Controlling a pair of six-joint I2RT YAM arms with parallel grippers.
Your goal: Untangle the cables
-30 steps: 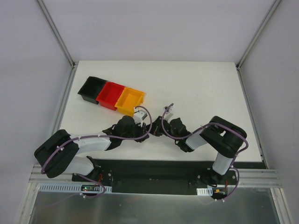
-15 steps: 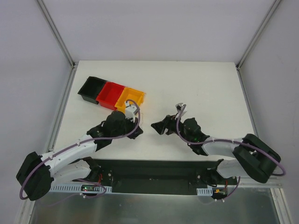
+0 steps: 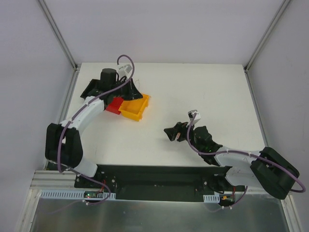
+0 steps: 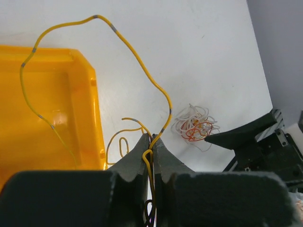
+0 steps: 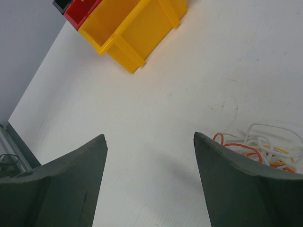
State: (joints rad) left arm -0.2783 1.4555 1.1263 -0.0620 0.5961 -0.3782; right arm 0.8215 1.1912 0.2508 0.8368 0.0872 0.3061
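Left pincer [image 4: 151,140] is clenched on a yellow wire [image 4: 142,71], bin [image 4: 94,109] just beside it. Right pincer [image 5: 149,142] is released; the tangle [image 5: 258,144] lies by its right finger, perhaps touching.

my top view looks down from above and behind onto the whole surface [image 3: 203,92]. left wrist camera hangs close above the yellow bin [image 4: 94,123]; right wrist camera looks low across. both catch that bin and the cables [image 4: 195,125].
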